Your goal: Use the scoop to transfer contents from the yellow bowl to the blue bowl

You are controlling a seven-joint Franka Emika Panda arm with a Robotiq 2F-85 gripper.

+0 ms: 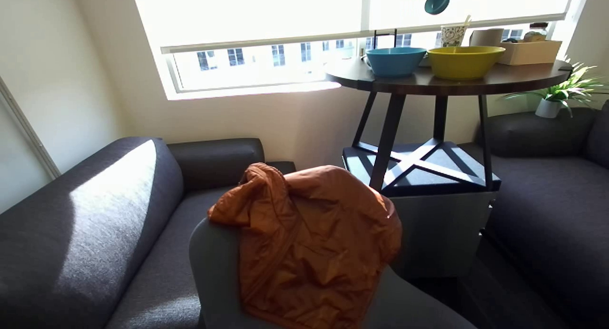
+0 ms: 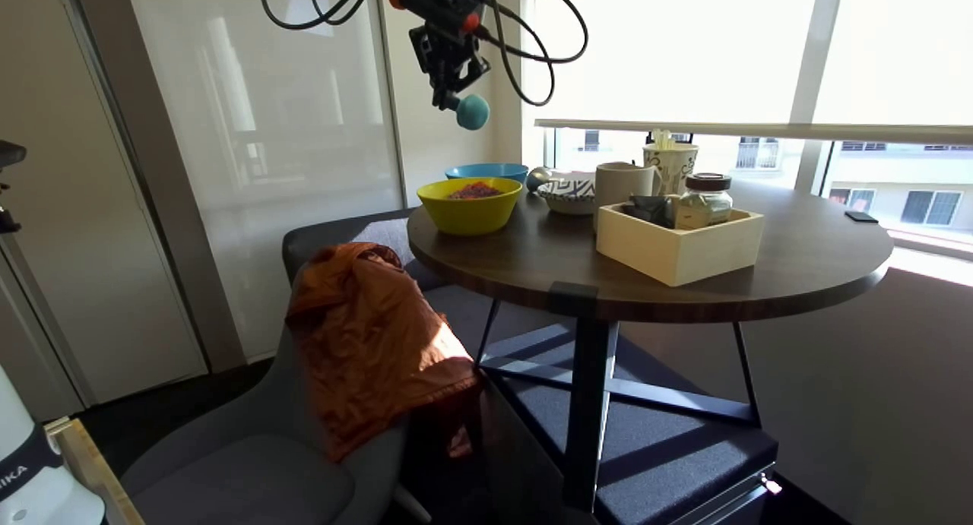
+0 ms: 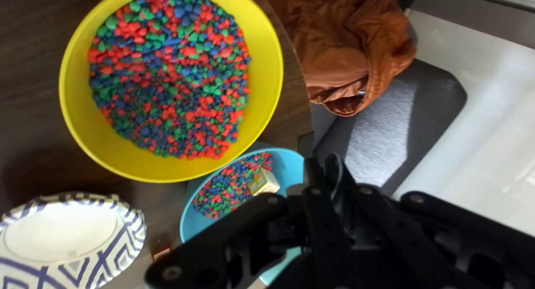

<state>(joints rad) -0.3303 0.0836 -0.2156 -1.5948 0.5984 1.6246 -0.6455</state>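
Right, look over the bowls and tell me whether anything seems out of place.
Yes: in the wrist view, a white-and-yellow block lies in the blue bowl with the coloured bits. It looks odd because it is boxy and far bigger than any bit, and the yellow bowl shows only bits.

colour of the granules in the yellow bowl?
Mixed red, green and blue granules; clearest in the wrist view.

Yellow bowl (image 1: 464, 64), blue bowl (image 1: 395, 63), scoop (image 1: 437, 1): all look smooth plastic. Grains (image 3: 171, 75): matt, pebbly. Surface (image 2: 532, 251): dark wood grain, faint sheen. Box (image 2: 646, 244): matt, pale wood look. Jar (image 2: 704, 200): clear, glass-like. Jacket (image 1: 319, 243): slick, wrinkled cloth. Sofa (image 1: 157, 253): matt woven fabric. White panel (image 2: 258, 130): glossy.
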